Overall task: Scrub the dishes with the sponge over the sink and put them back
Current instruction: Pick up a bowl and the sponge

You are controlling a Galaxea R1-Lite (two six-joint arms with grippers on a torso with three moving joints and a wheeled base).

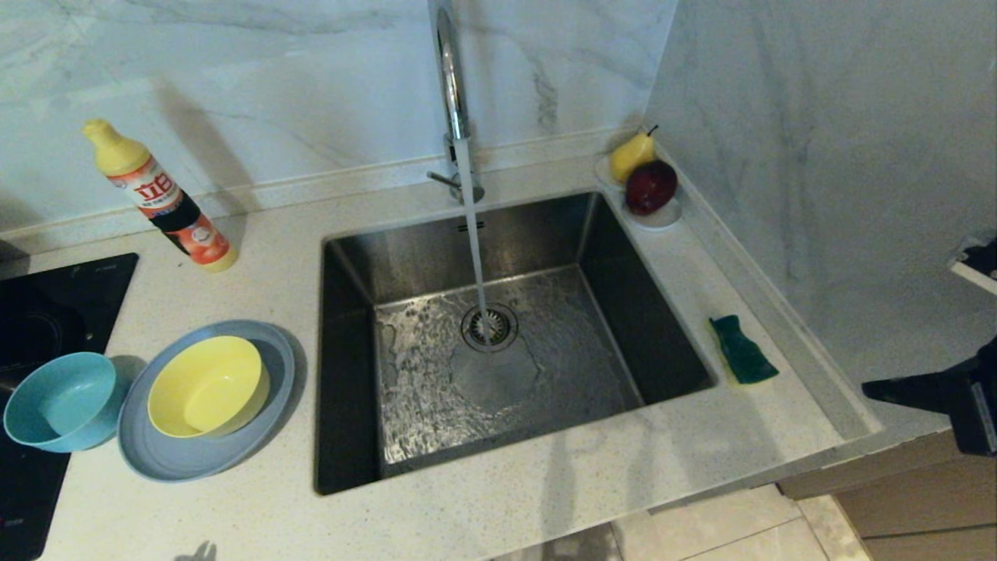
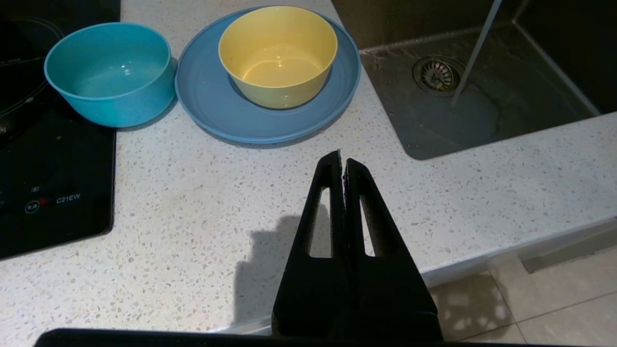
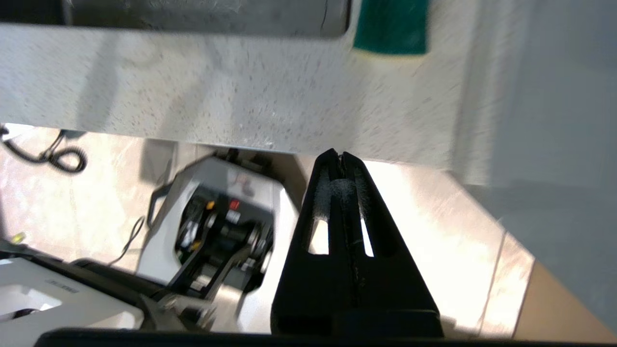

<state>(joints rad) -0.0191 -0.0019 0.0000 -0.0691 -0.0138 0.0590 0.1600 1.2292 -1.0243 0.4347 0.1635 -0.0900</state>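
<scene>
The sponge [image 1: 744, 349], green face up, lies on the counter strip right of the sink [image 1: 639, 312]; it also shows in the right wrist view [image 3: 390, 26]. My right gripper [image 1: 866, 387] is shut and empty, off the counter's front right corner and short of the sponge; its closed tips [image 3: 340, 156] are level with the counter edge. The yellow bowl [image 1: 206, 386] sits in the grey-blue plate [image 1: 179, 460] left of the sink, with the teal bowl [image 1: 58, 401] beside them. My left gripper [image 2: 341, 161] is shut and empty above the front counter, apart from the plate [image 2: 207, 101].
Water runs from the chrome faucet [image 1: 452, 86] onto the drain [image 1: 489, 326]. A detergent bottle [image 1: 160, 199] stands at the back left. A white dish [image 1: 662, 220] with a pear and an apple sits in the back right corner. A black hob [image 1: 39, 312] is at the far left. A marble wall closes the right side.
</scene>
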